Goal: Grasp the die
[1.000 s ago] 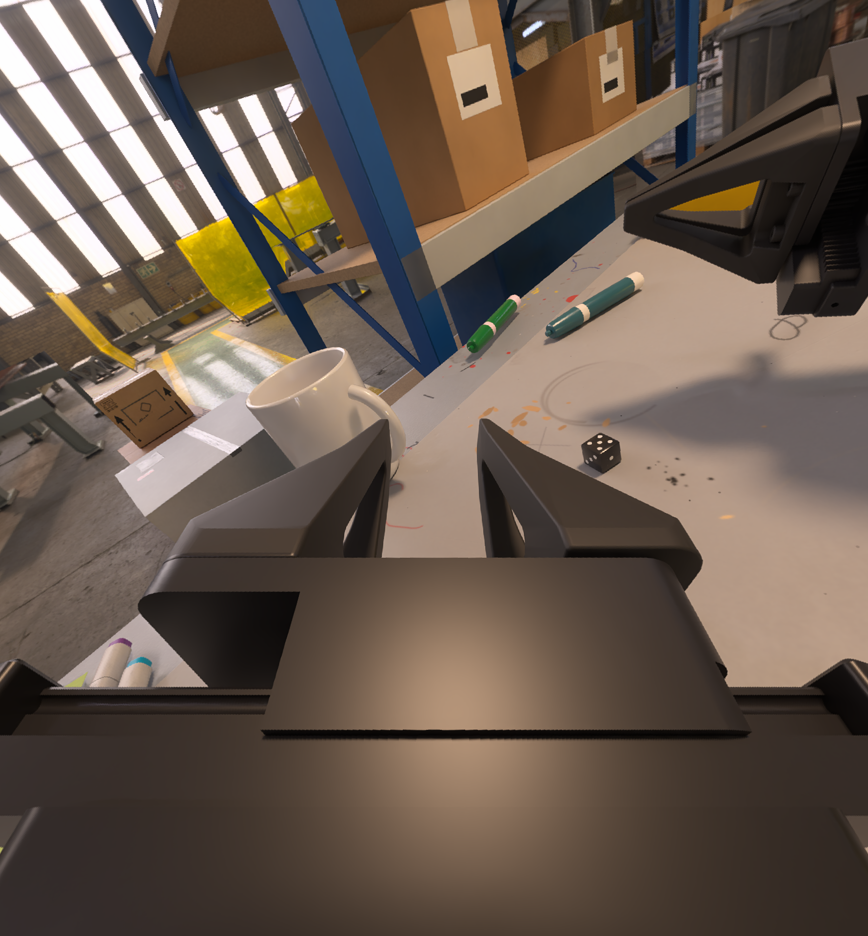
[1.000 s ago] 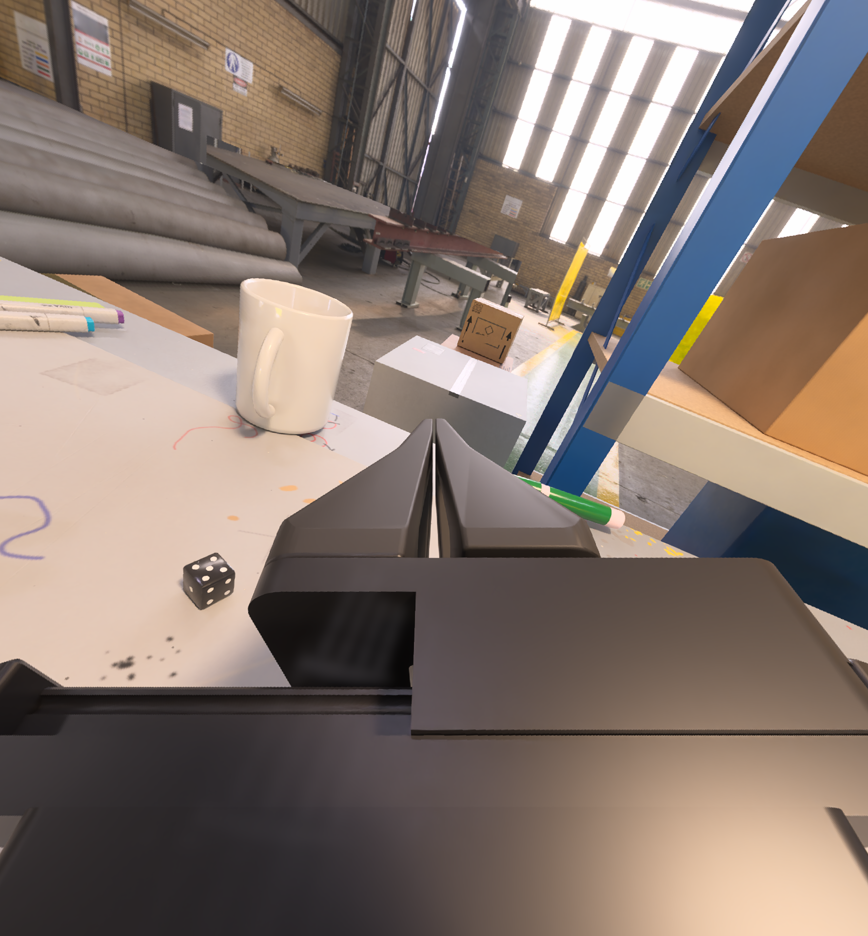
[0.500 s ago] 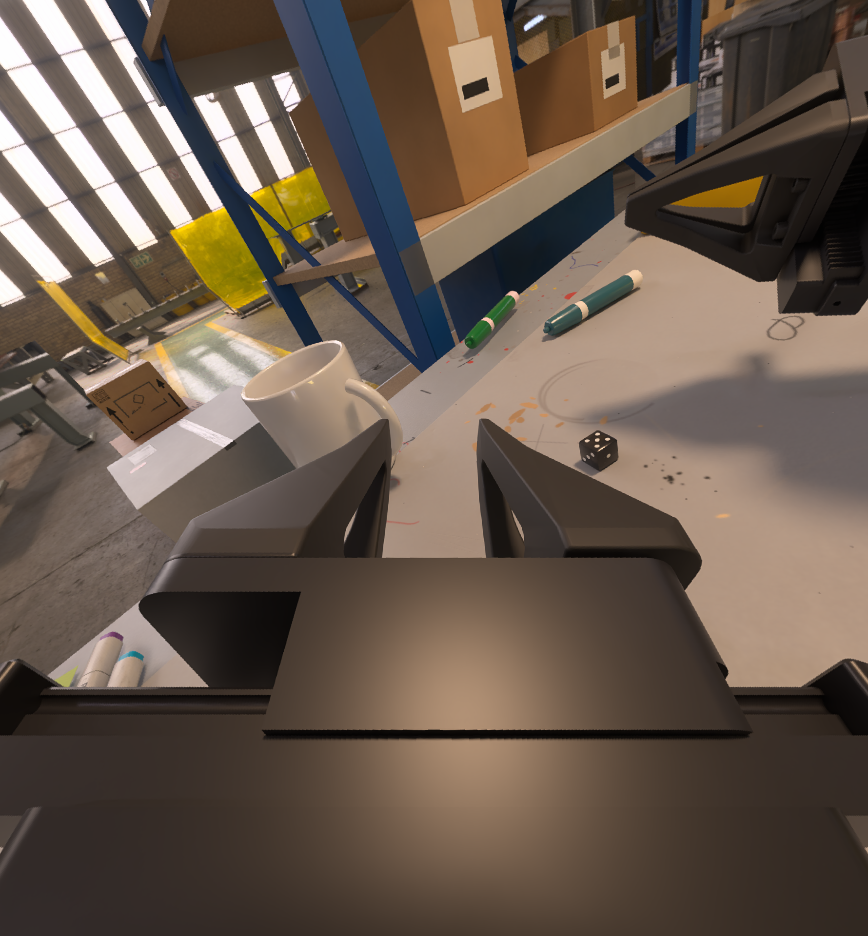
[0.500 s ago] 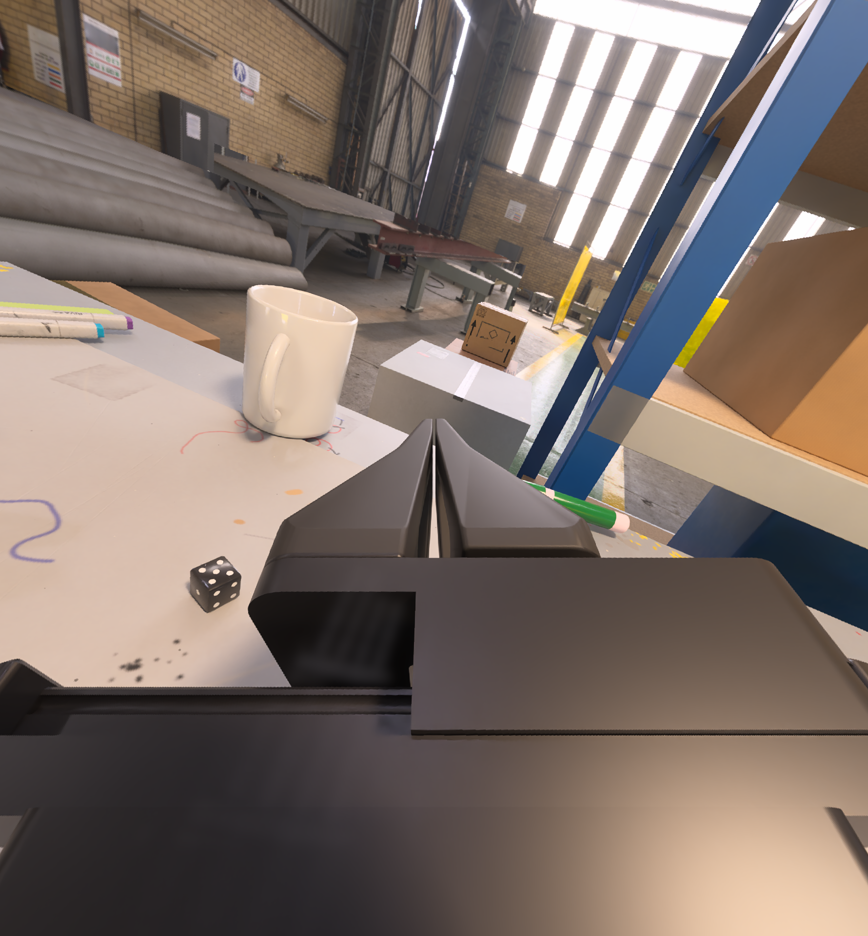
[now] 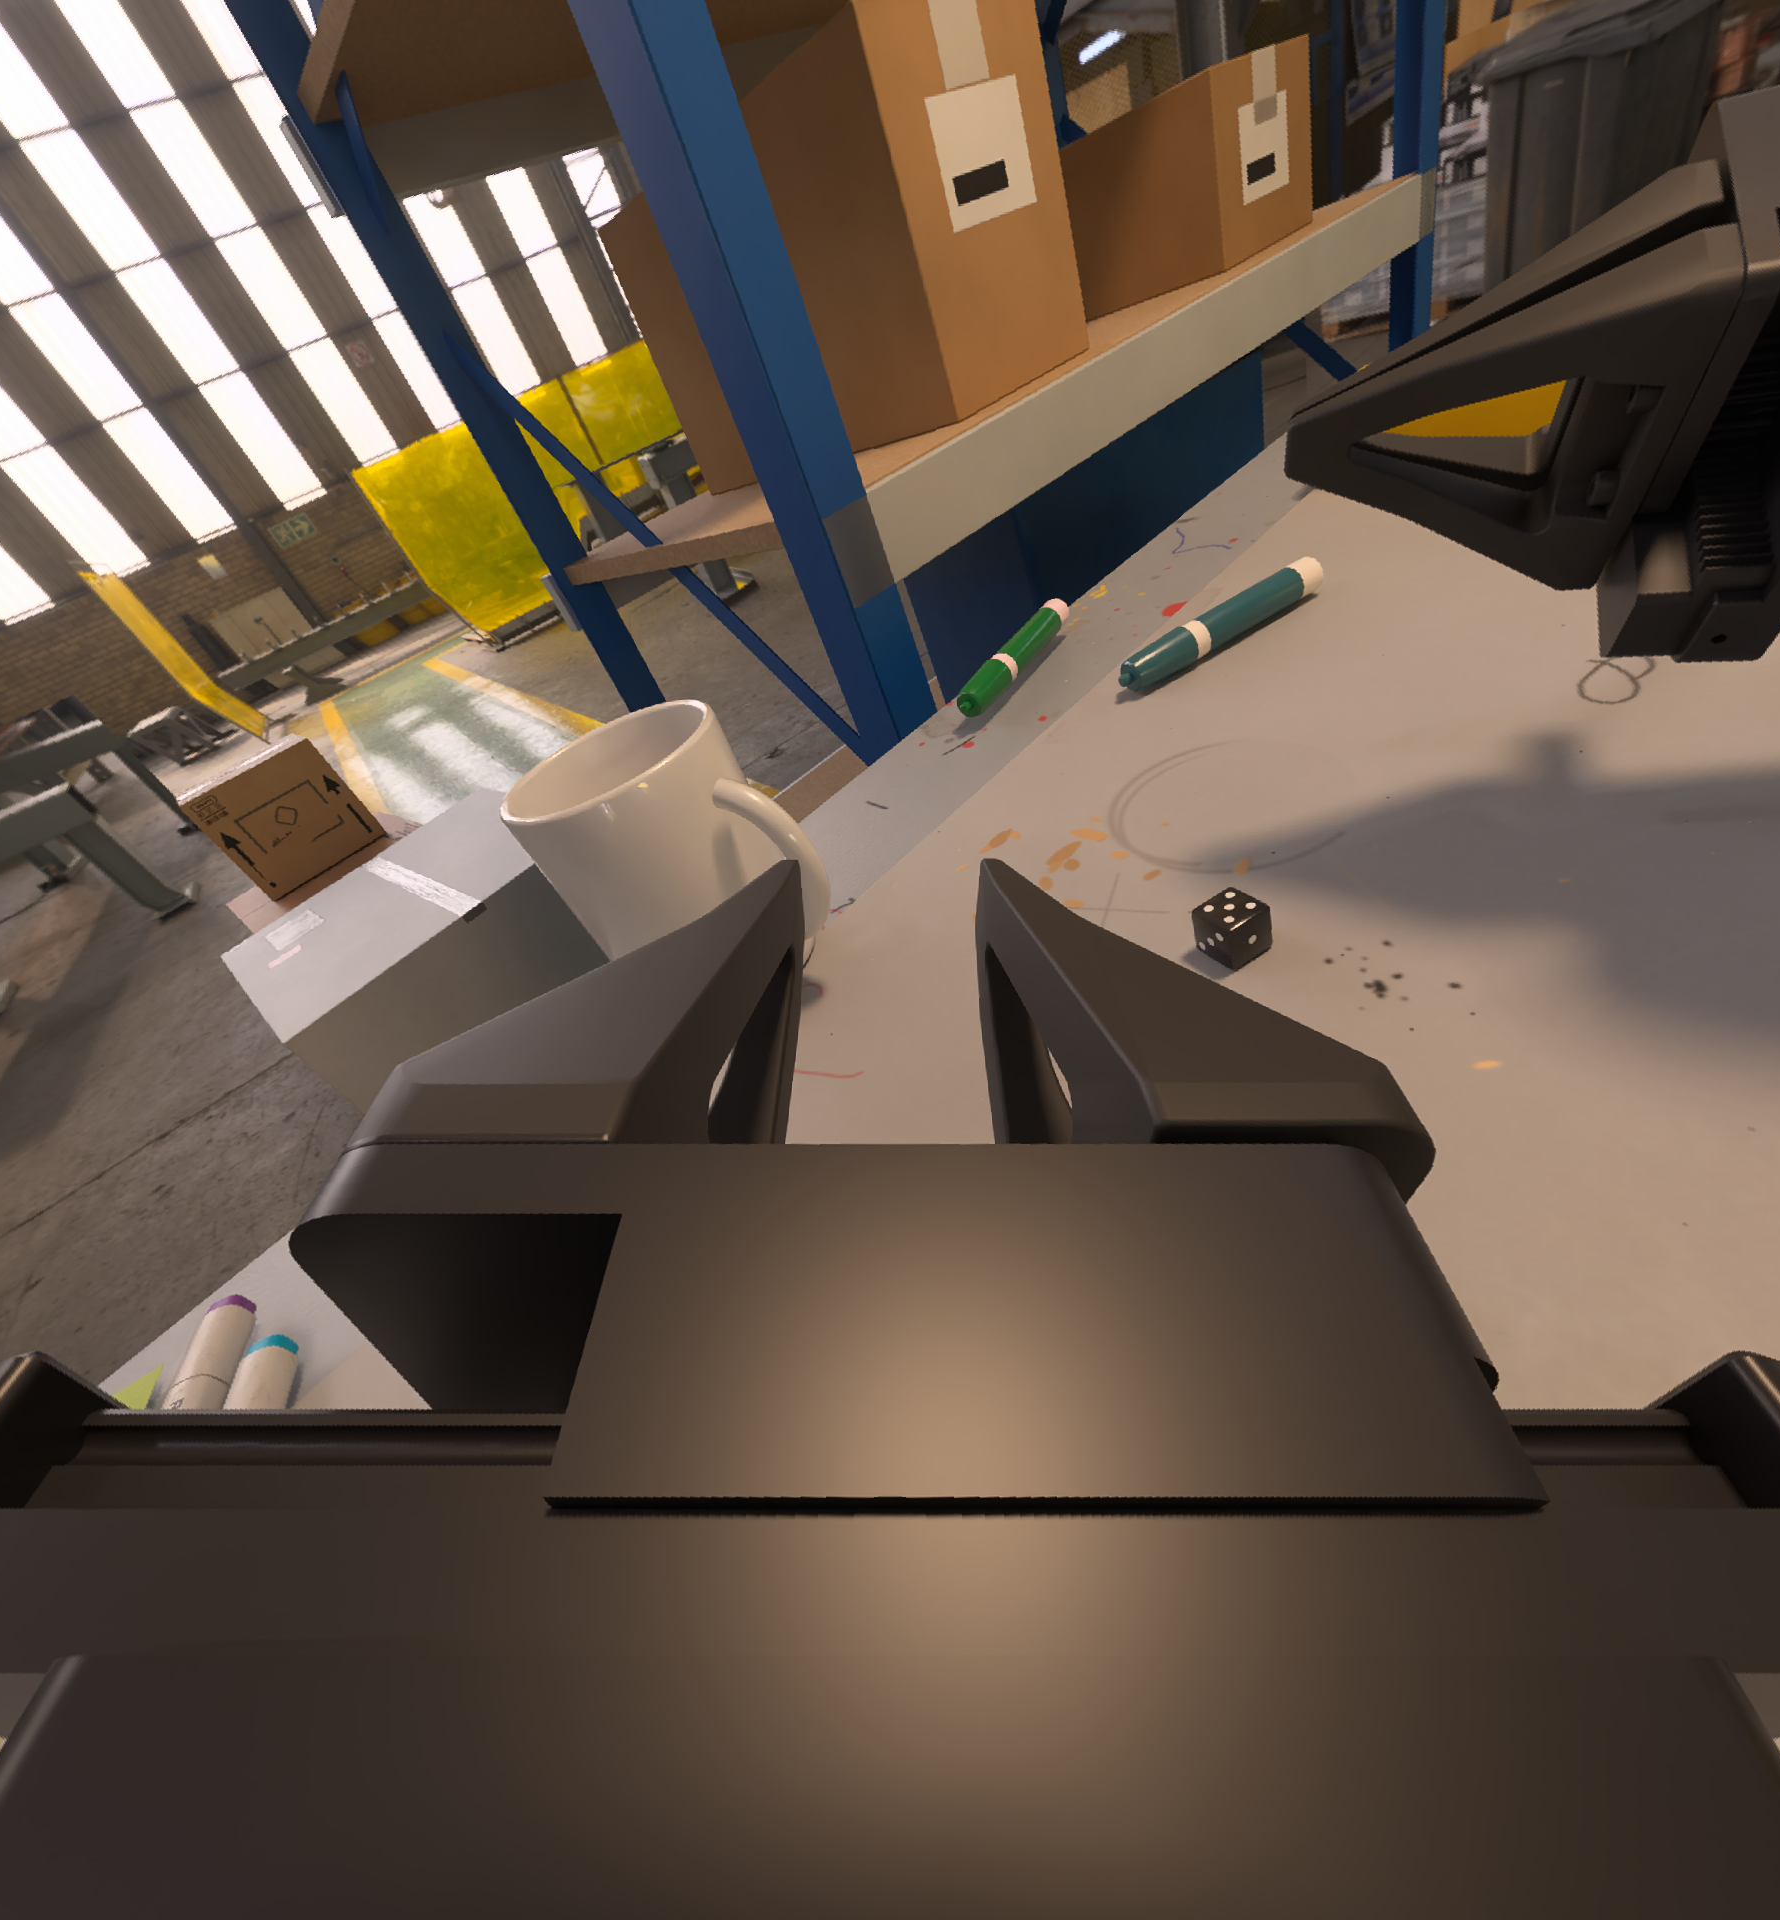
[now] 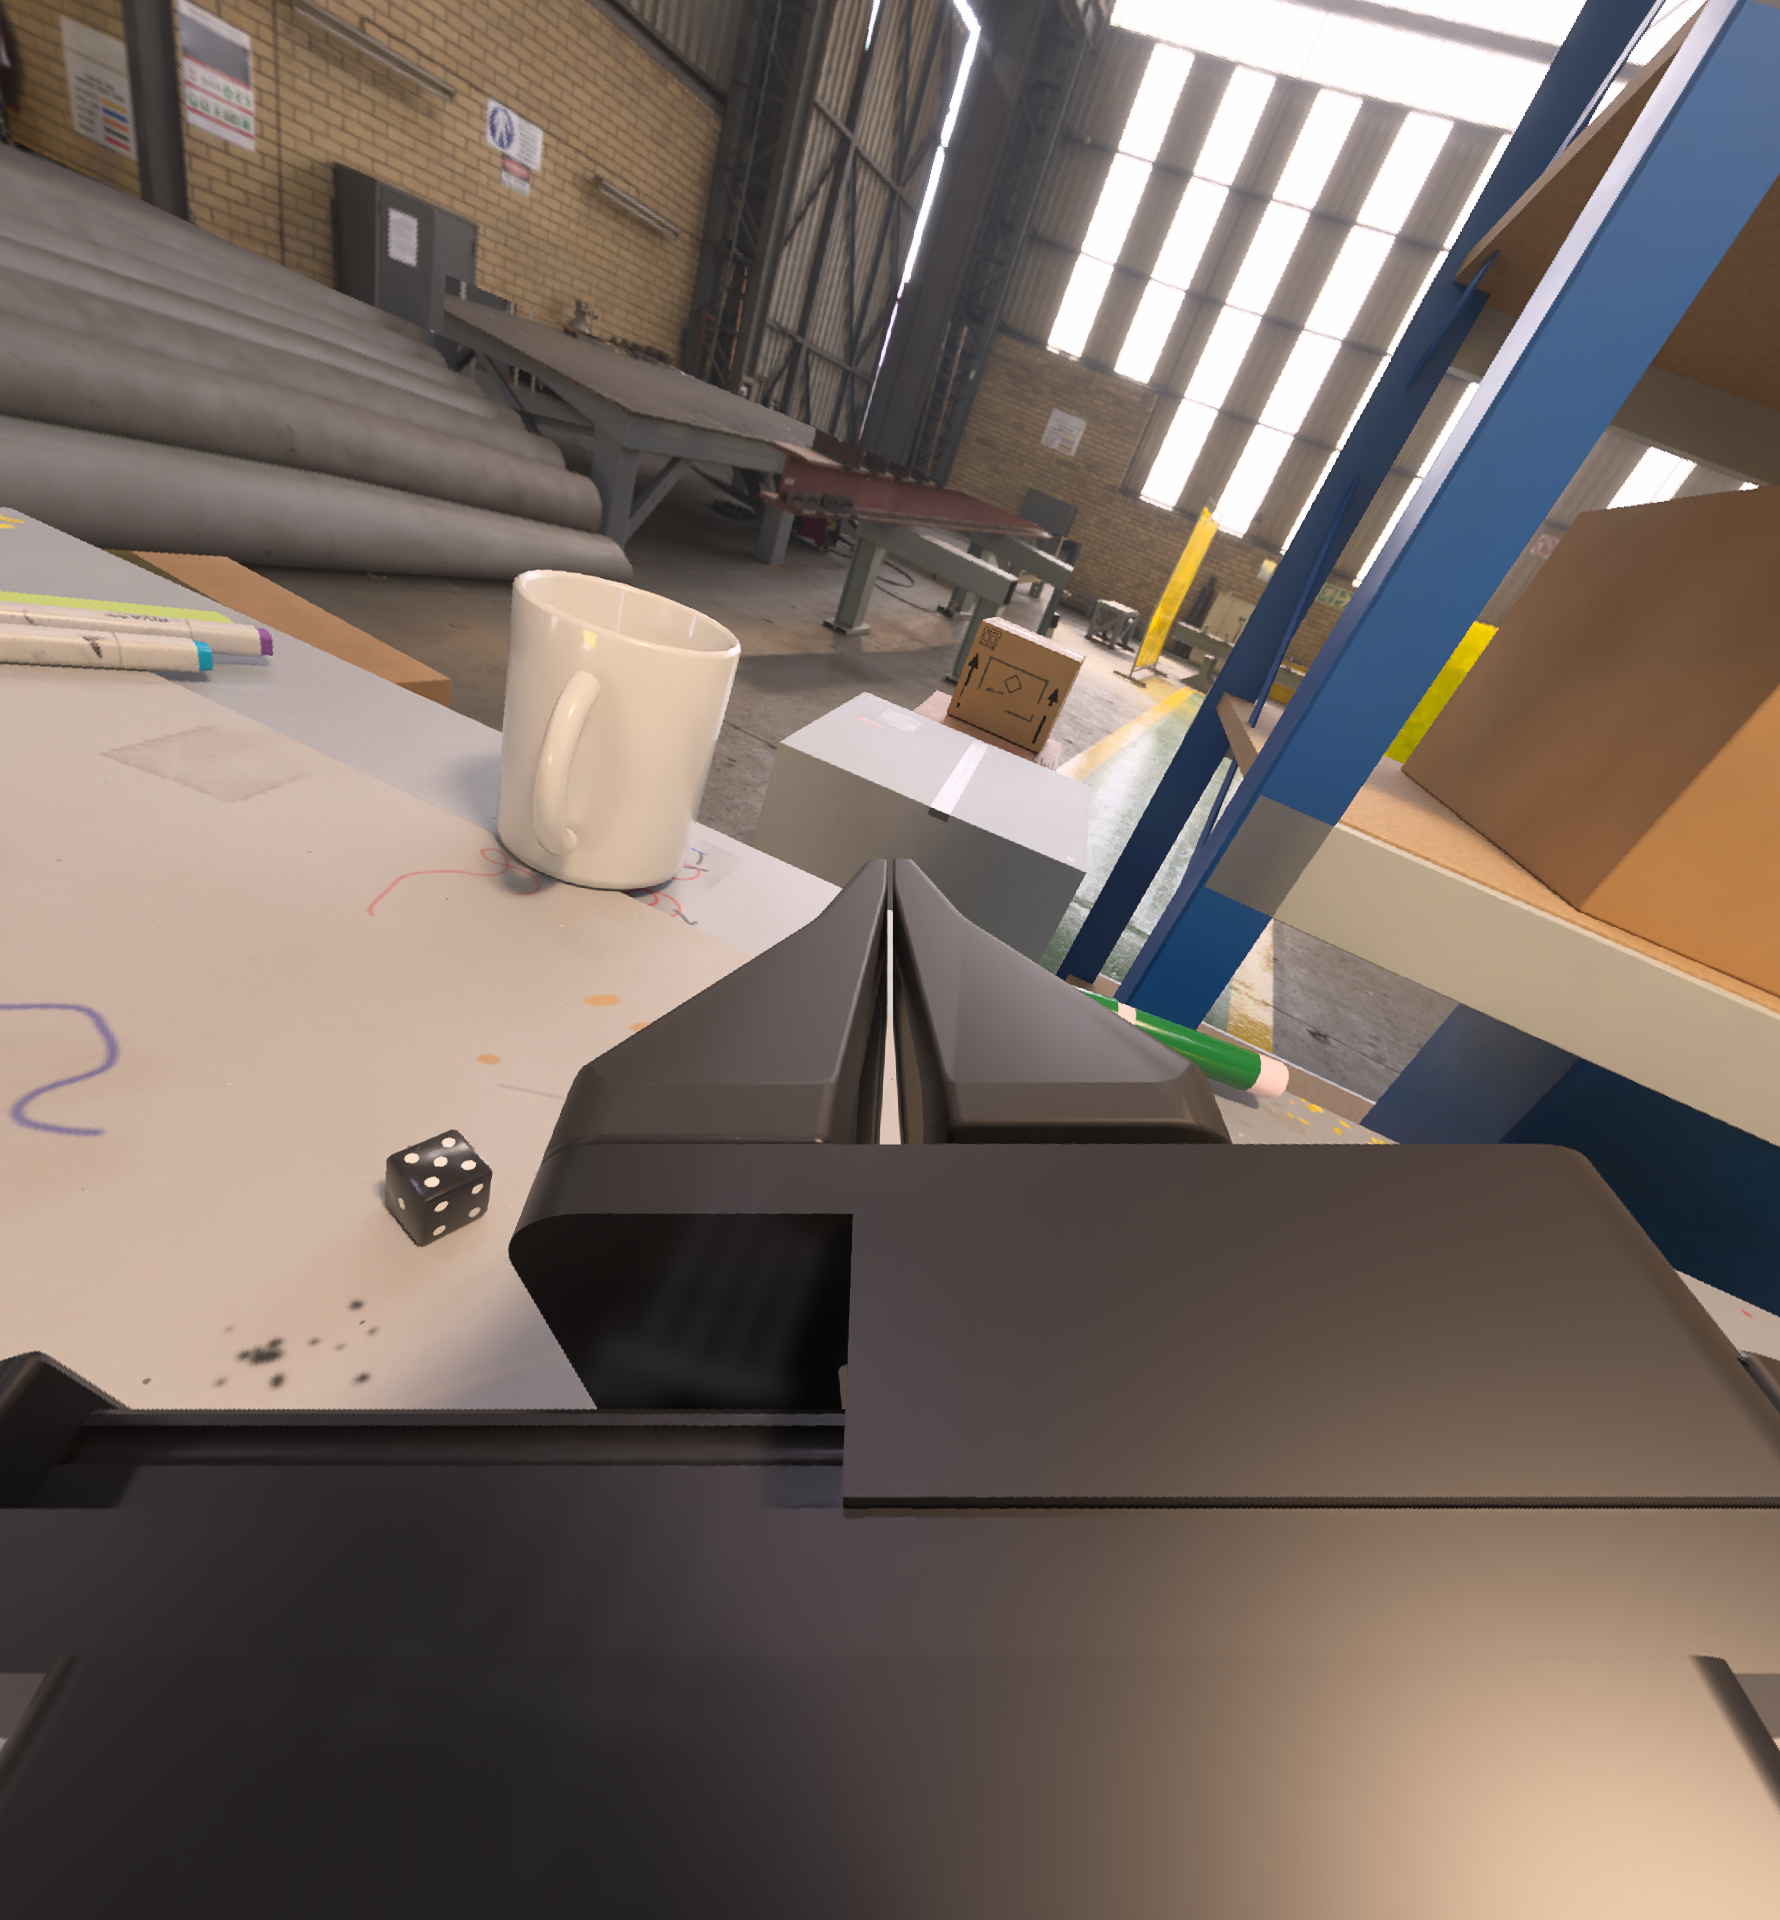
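A small black die [image 5: 1232, 927] with white pips lies on the grey table, just right of and beyond my left gripper's right fingertip. My left gripper [image 5: 888, 883] is open and empty above the table. In the right wrist view the die [image 6: 438, 1185] lies on the table, left of my right gripper [image 6: 888, 883], which is shut and empty. The right gripper also shows in the left wrist view [image 5: 1592, 436], hovering at the upper right, above and beyond the die.
A white mug [image 5: 647, 821] stands near the table's far edge, behind my left finger; it also shows in the right wrist view [image 6: 611, 727]. A green marker [image 5: 1011, 657] and a teal marker [image 5: 1218, 623] lie farther back. Two white markers [image 6: 86, 634] lie at the left. Blue shelving [image 5: 761, 364] with cardboard boxes stands behind.
The left wrist view has barely shifted, so the mug and die sit almost where they were. The right gripper's view has drifted so the die and mug sit a little farther right. Both jaws are unchanged.
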Robot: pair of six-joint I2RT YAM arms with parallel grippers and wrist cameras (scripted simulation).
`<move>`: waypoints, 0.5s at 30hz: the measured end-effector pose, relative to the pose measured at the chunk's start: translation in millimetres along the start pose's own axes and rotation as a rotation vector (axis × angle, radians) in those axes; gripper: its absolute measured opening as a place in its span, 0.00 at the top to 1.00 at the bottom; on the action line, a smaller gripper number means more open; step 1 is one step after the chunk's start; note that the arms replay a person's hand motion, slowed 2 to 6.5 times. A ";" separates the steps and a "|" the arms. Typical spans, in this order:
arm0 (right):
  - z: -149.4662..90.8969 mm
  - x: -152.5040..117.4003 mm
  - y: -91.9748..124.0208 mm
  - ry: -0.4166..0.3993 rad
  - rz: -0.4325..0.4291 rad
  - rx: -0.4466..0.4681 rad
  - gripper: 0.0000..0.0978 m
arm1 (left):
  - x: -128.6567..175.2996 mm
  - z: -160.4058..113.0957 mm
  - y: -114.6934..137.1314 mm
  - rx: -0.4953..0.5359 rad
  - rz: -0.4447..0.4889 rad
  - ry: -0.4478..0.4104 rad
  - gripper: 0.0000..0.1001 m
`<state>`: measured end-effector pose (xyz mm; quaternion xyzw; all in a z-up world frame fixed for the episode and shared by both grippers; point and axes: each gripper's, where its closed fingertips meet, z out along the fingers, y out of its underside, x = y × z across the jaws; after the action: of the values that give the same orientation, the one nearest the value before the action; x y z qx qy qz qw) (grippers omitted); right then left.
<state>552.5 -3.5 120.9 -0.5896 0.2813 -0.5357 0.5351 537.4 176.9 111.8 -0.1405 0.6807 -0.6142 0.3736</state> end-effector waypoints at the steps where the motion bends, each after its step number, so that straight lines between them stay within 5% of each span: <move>1: 0.0 0.0 0.0 0.000 0.000 0.000 0.99 | 0.1 0.0 0.2 -0.001 -0.001 0.000 0.72; 15: 0.9 -0.2 -1.6 -0.002 0.001 0.004 0.99 | 0.4 0.3 2.4 -0.010 -0.012 0.003 0.72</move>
<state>552.9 -2.6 122.5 -0.5887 0.2799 -0.5357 0.5367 537.9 176.9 109.4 -0.1454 0.6834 -0.6133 0.3683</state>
